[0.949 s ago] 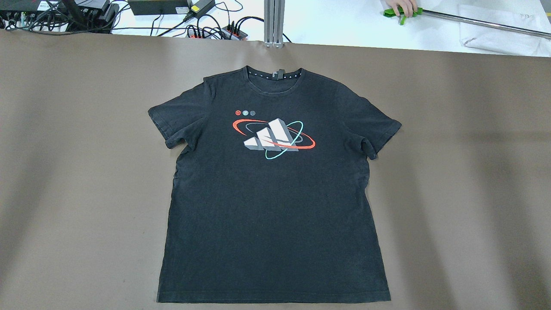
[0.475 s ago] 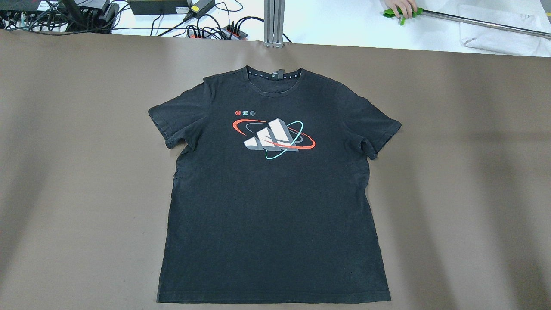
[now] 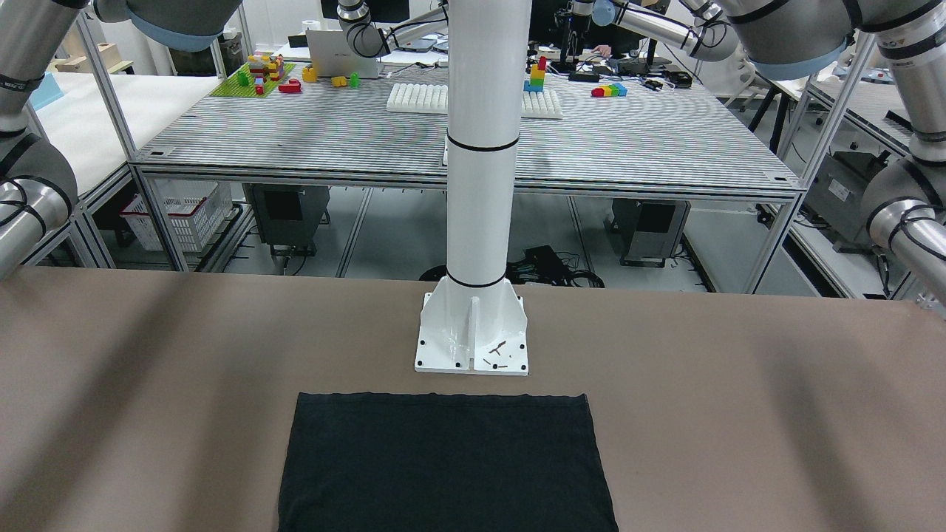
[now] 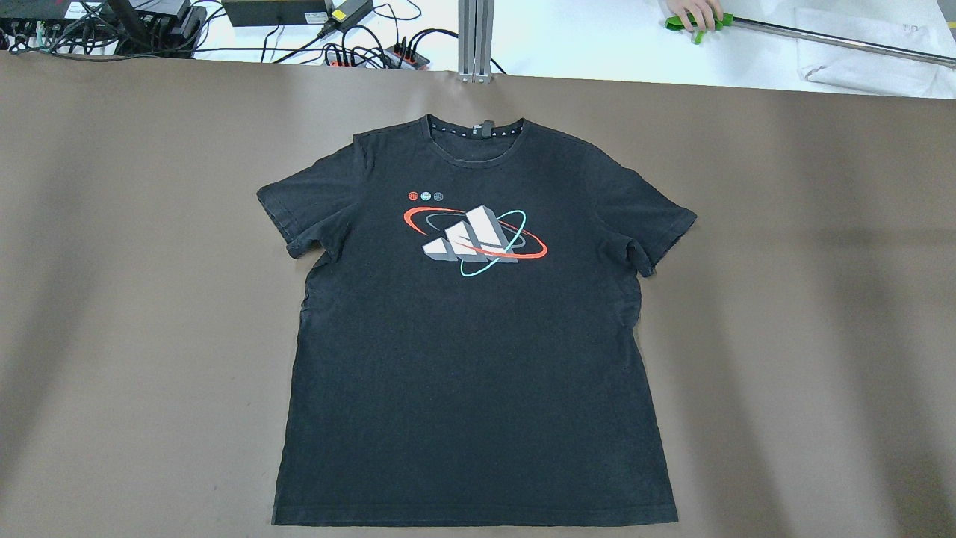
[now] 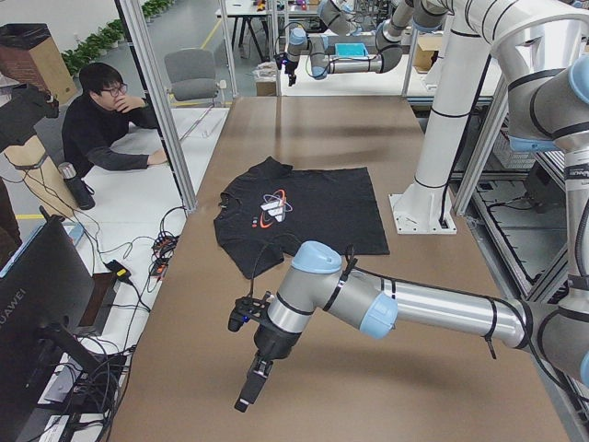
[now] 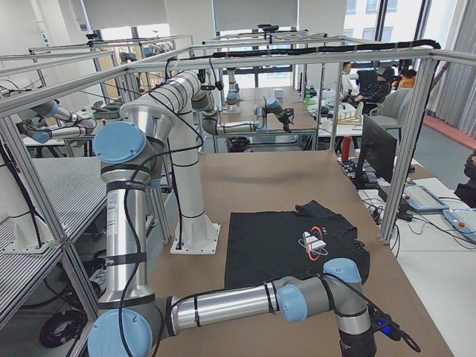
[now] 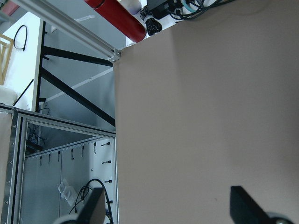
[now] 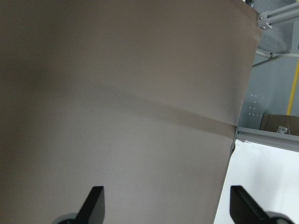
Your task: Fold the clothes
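The clothes are one black T-shirt point(image 4: 470, 359) with a red, grey and teal print on the chest. It lies spread flat on the brown table, collar toward the far edge; it also shows in the side views point(image 5: 313, 207) point(image 6: 275, 238), and its hem end point(image 3: 443, 465) lies in front of the pillar. My left gripper point(image 7: 169, 207) is open over bare table near the table's left end point(image 5: 253, 382), well away from the shirt. Over bare table close to the right edge, my right gripper point(image 8: 168, 207) is open too. Neither holds anything.
The white pillar base point(image 3: 473, 332) is bolted just behind the shirt's hem. Cables and power strips point(image 4: 358, 45) lie beyond the far edge. A person's hand holds a green tool point(image 4: 694, 19) at the far right. A person point(image 5: 101, 120) sits beside the table.
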`<action>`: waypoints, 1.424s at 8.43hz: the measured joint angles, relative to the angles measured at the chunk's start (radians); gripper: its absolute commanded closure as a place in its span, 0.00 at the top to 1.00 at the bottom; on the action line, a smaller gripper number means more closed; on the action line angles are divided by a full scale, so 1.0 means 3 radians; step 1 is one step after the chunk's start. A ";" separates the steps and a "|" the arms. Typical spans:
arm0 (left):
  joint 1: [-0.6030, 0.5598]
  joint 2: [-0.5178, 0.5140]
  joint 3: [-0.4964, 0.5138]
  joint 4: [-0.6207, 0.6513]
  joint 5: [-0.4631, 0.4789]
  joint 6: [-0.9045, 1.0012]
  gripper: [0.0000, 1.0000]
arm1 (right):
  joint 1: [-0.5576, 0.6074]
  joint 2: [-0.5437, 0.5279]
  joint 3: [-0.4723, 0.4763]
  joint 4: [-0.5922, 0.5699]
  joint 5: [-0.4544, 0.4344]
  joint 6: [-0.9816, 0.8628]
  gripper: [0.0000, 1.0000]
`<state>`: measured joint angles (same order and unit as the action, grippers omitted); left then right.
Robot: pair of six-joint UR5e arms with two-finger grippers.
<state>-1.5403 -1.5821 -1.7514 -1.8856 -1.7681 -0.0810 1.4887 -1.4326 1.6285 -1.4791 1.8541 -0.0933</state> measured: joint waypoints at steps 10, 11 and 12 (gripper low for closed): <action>0.0354 -0.0565 0.0227 -0.0091 -0.0718 -0.0333 0.94 | -0.0146 0.0340 -0.0051 0.0002 0.0275 0.0447 0.94; 0.0459 -0.0675 0.0260 -0.0169 -0.0812 -0.0536 0.94 | -0.0163 0.0394 -0.0071 0.0053 0.0498 0.0517 0.94; 0.0572 -0.0835 0.0330 -0.0262 -0.0868 -0.0742 0.94 | -0.0172 0.0438 -0.0117 0.0176 0.0737 0.0656 0.94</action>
<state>-1.3686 -1.8326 -1.6524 -1.9641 -2.0286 -0.3037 1.4372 -1.3013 1.5934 -1.4262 2.0753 0.1036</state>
